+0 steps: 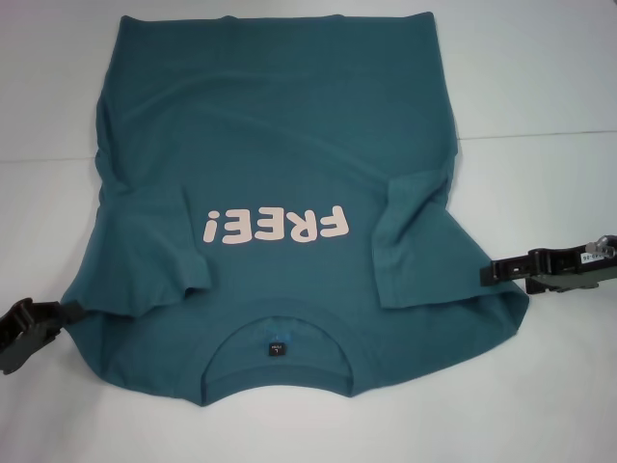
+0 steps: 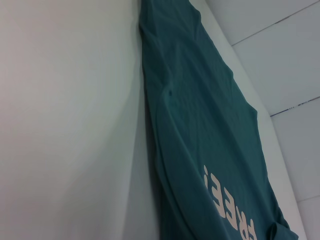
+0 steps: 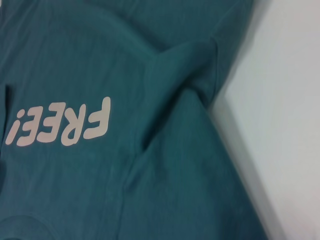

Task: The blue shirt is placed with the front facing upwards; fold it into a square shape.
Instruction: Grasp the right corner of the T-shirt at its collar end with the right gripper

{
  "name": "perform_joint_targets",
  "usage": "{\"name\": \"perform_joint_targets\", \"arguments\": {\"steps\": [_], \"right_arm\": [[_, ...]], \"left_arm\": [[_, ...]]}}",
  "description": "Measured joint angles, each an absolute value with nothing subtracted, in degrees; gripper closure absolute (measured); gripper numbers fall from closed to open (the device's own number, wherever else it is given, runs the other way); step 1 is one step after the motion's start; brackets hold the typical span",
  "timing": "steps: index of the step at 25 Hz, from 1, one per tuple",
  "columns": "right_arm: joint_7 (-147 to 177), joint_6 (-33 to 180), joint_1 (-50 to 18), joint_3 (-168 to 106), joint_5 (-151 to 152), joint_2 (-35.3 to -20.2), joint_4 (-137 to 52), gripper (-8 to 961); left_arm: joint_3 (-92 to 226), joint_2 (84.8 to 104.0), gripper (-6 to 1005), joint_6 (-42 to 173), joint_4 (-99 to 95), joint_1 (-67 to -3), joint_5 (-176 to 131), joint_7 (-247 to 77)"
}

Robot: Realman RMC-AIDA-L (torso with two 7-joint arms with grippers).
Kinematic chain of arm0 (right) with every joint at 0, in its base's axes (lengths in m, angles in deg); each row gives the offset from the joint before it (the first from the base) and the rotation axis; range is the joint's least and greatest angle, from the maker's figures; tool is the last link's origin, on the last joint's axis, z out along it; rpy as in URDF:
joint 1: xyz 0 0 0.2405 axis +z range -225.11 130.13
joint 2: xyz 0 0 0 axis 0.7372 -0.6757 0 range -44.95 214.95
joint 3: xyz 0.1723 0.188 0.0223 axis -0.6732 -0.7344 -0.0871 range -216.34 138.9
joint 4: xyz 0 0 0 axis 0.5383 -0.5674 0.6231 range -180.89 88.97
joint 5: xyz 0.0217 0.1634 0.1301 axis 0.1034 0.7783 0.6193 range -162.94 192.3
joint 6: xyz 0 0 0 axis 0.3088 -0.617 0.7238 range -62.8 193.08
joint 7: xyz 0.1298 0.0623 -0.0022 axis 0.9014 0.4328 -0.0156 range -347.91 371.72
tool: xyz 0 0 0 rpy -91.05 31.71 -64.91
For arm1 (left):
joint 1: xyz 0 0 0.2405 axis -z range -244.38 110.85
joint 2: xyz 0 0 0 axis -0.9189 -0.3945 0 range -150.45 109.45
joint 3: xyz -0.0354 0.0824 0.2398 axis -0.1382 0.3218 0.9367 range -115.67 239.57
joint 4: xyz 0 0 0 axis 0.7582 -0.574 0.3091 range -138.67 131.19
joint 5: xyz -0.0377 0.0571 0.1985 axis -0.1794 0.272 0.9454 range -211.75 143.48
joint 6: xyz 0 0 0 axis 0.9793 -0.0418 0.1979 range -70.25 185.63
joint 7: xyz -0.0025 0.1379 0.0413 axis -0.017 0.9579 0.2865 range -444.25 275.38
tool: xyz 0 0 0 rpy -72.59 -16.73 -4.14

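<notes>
The large teal-blue short-sleeved cotton shirt (image 1: 289,174) lies front up across the middle of the white worktop (image 1: 540,87) in the head view, its ribbed round collar (image 1: 277,333) toward the bottom of the frame and the pale pink "FREE!" lettering (image 1: 275,227) at centre, upside down. Both sleeves are folded inward over the body.

Only the head view shows the arms. The left end effector (image 1: 60,313) sits at the lower left edge of the frame, touching the shirt's shoulder edge; the right end effector (image 1: 490,272) sits at right centre, at the opposite shoulder edge. The left one grips the cloth; whether the right one does cannot be told.

The left wrist view shows the shirt's long side edge against bare worktop. The right wrist view shows the creased sleeve fold (image 3: 185,65) beside the lettering.
</notes>
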State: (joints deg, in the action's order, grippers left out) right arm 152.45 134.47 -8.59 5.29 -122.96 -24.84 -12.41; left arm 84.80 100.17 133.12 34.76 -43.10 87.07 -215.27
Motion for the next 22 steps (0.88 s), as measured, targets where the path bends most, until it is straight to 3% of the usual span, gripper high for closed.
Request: {"name": "perform_joint_targets", "arguments": {"steps": [22], "right_arm": [[152.8,133.1,-7.6,8.9,-123.0,-25.49,-13.3,88]], "left_arm": [[84.6,100.26,973,133.1,34.8,-43.1,86.9,-215.2]]}}
